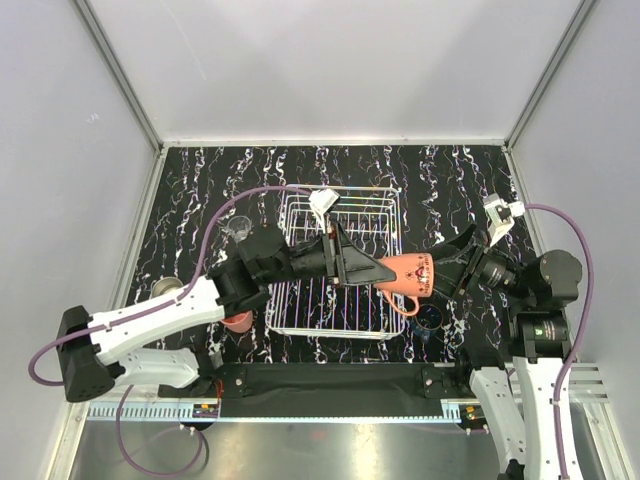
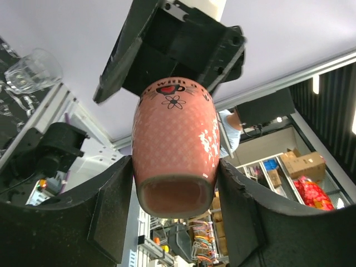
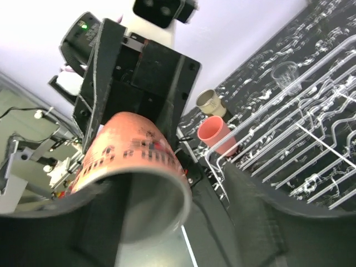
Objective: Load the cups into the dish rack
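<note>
An orange handled mug [image 1: 405, 275] hangs sideways over the right part of the white wire dish rack [image 1: 310, 312], between my two grippers. My left gripper [image 1: 372, 268] is shut on its base end; in the left wrist view both black fingers press the mug [image 2: 175, 139] at its sides. My right gripper [image 1: 438, 275] is at the mug's mouth and stands open. In the right wrist view the rim [image 3: 150, 183] sits between the jaws, and the right finger [image 3: 253, 211] stands apart from it.
A pink tumbler [image 1: 238, 321] stands by the rack's near left corner and a cream cup [image 1: 167, 288] further left. A clear glass [image 1: 240, 230] stands left of the rack. A dark blue cup [image 1: 430, 318] sits under the mug, right of the rack.
</note>
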Action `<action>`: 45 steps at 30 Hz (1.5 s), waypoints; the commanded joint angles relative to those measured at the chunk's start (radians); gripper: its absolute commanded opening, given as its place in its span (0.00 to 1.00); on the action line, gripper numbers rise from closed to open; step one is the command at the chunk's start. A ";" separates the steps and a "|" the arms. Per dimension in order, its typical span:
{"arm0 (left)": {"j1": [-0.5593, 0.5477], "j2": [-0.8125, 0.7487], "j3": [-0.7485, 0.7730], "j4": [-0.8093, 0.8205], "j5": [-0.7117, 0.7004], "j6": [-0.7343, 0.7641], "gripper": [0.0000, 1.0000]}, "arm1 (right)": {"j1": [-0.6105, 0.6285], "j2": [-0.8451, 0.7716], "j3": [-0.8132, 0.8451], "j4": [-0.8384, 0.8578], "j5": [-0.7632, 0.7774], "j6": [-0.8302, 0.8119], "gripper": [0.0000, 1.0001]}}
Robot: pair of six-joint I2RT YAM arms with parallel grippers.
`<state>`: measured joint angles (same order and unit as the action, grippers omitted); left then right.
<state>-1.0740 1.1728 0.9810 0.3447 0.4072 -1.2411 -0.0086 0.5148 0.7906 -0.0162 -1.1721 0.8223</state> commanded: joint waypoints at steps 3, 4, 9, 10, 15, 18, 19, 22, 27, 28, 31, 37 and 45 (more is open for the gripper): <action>0.051 -0.133 0.016 -0.141 -0.048 0.101 0.00 | 0.002 -0.005 0.075 -0.290 0.132 -0.164 0.83; 0.075 -0.163 0.019 -0.186 -0.051 0.139 0.00 | 0.002 -0.007 0.075 -0.313 0.153 -0.182 0.84; 0.141 -0.242 0.083 -0.557 -0.114 0.306 0.00 | 0.002 0.007 0.084 -0.489 0.291 -0.271 0.86; 0.157 -0.245 0.099 -0.619 -0.149 0.334 0.00 | 0.002 0.010 0.088 -0.519 0.320 -0.285 0.86; 0.169 -0.184 0.231 -1.040 -0.292 0.476 0.00 | 0.002 0.037 0.148 -0.709 0.549 -0.362 0.86; 0.169 -0.128 0.274 -1.214 -0.404 0.523 0.00 | 0.002 0.045 0.159 -0.752 0.591 -0.380 0.86; 0.169 -0.115 0.280 -1.242 -0.477 0.529 0.00 | 0.002 0.047 0.160 -0.760 0.592 -0.385 0.86; 0.169 -0.065 0.278 -1.286 -0.519 0.545 0.00 | 0.002 0.053 0.165 -0.778 0.601 -0.385 0.86; 0.169 0.027 0.248 -1.305 -0.587 0.534 0.00 | 0.002 0.054 0.177 -0.810 0.621 -0.381 0.86; 0.169 0.060 0.243 -1.311 -0.614 0.525 0.00 | 0.002 0.056 0.177 -0.814 0.623 -0.379 0.87; 0.169 0.125 0.226 -1.325 -0.660 0.500 0.00 | 0.002 0.057 0.176 -0.827 0.634 -0.384 0.87; 0.169 0.206 0.206 -1.313 -0.722 0.459 0.00 | 0.002 0.062 0.153 -0.827 0.644 -0.382 0.86; 0.169 0.289 0.190 -1.265 -0.703 0.447 0.00 | 0.002 0.070 0.145 -0.835 0.651 -0.384 0.87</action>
<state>-0.9066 1.4429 1.1725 -0.9745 -0.2623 -0.7719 -0.0086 0.5732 0.9283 -0.8536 -0.5388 0.4515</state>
